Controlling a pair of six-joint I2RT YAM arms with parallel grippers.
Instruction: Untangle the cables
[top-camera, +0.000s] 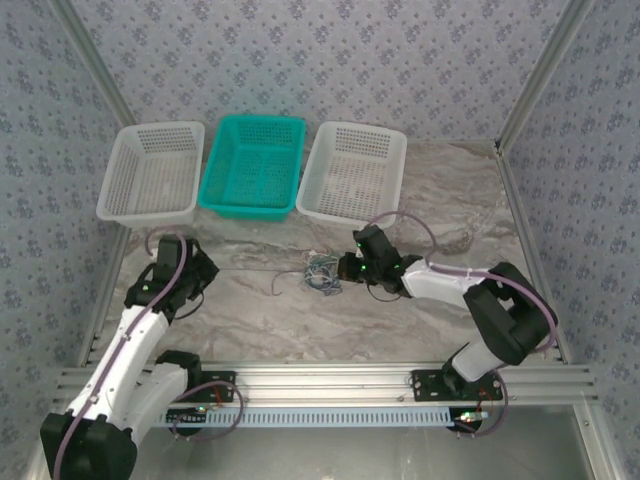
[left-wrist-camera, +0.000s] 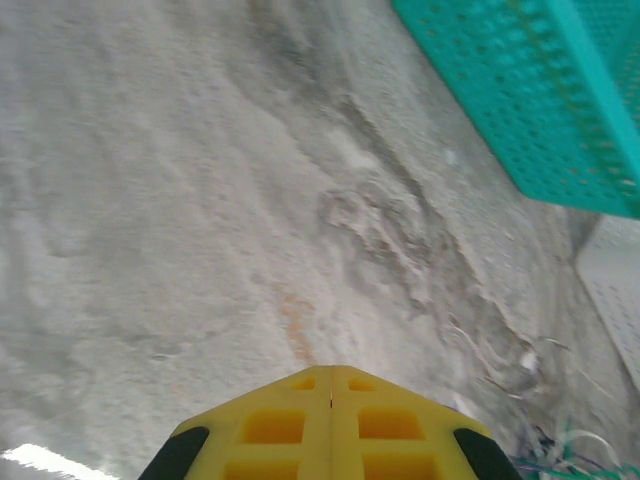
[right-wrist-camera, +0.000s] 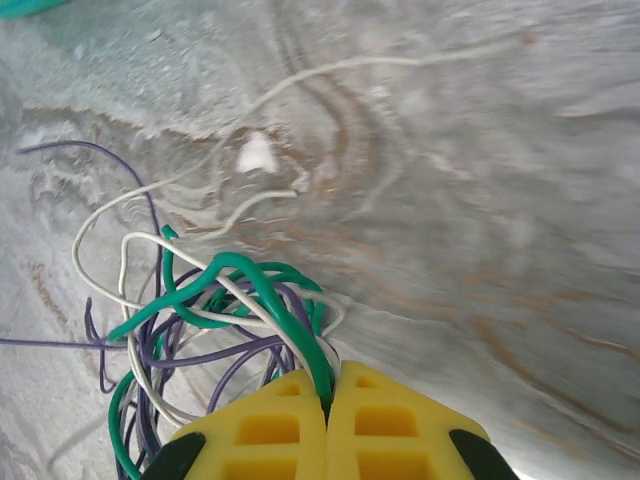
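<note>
Here, right end effector (right-wrist-camera: 328, 385) grips one cable tangle (right-wrist-camera: 230, 300) — three baskets (top-camera: 247, 209).

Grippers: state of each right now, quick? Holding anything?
Left gripper: closed on a purple cable.
Right gripper: closed on a green cable.

Grey-brown marbled tabletop (top-camera: 260, 320) under and all round right pincer (top-camera: 345, 268). Past it at the far edge: white basket (top-camera: 335, 213) straight ahead, teal basket (top-camera: 245, 208) ahead-left. Second white basket (top-camera: 145, 213) sits past left pincer (top-camera: 203, 272). Blue-grey floral walls (top-camera: 320, 50) behind the baskets and on both sides, aluminium corner post (top-camera: 537, 75) far right. Slotted aluminium rail (top-camera: 330, 378) behind both pincers. Light even, diffuse
</note>
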